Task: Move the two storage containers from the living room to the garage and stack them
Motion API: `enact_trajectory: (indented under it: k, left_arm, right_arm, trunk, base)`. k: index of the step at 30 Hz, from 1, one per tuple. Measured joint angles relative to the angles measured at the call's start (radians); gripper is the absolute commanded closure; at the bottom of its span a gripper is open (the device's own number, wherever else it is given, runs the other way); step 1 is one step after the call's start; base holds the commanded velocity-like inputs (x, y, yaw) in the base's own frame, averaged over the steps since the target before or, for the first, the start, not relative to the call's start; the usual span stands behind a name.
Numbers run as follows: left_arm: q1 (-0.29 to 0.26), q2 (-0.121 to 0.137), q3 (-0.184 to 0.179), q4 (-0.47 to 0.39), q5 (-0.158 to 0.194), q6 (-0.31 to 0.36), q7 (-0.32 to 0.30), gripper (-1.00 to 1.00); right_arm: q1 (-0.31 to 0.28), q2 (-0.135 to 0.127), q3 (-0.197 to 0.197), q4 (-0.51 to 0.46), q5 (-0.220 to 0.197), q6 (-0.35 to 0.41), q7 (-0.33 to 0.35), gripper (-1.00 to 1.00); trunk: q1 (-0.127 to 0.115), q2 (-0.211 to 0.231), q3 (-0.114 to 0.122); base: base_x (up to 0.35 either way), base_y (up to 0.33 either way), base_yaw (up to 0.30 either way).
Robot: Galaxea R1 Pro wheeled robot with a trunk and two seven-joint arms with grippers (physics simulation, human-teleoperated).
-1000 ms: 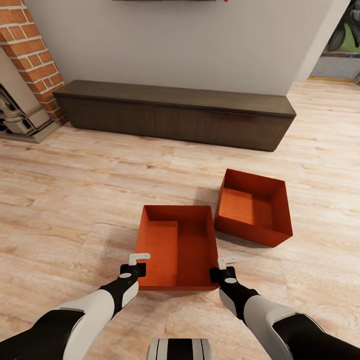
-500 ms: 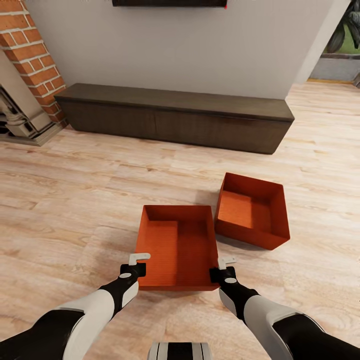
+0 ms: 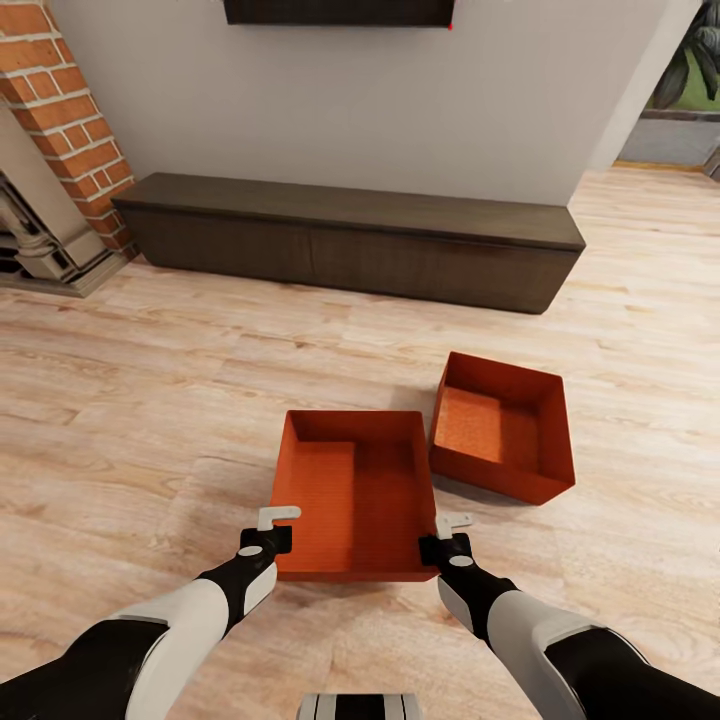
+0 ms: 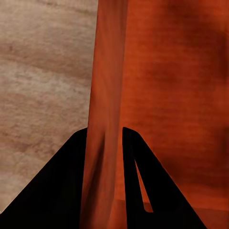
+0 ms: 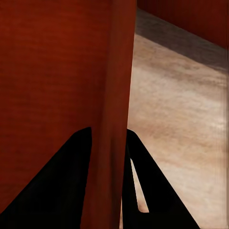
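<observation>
Orange-red rectangular open-top storage container [image 3: 355, 490], walls pinched by left end effector [image 3: 277, 520] and right end effector [image 3: 450, 525]; matching second container [image 3: 503, 425] at two o'clock.

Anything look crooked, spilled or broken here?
Only the far bin: it sits skewed on the wood floor, turned relative to the held bin. No spill or damage shows; both look empty.
</observation>
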Motion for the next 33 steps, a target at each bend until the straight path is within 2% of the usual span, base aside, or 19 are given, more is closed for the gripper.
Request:
enact_trajectory:
  k: [33]
  left_arm:
    - [0.0,0.001,-0.005,0.002,0.007,0.0,0.004,1.0]
  right_arm:
    - [0.0,0.003,0.006,-0.001,-0.001,0.007,-0.007,1.0]
  trunk:
    - [-0.127,0.231,0.103]
  base:
    - [0.0,0.0,0.0]
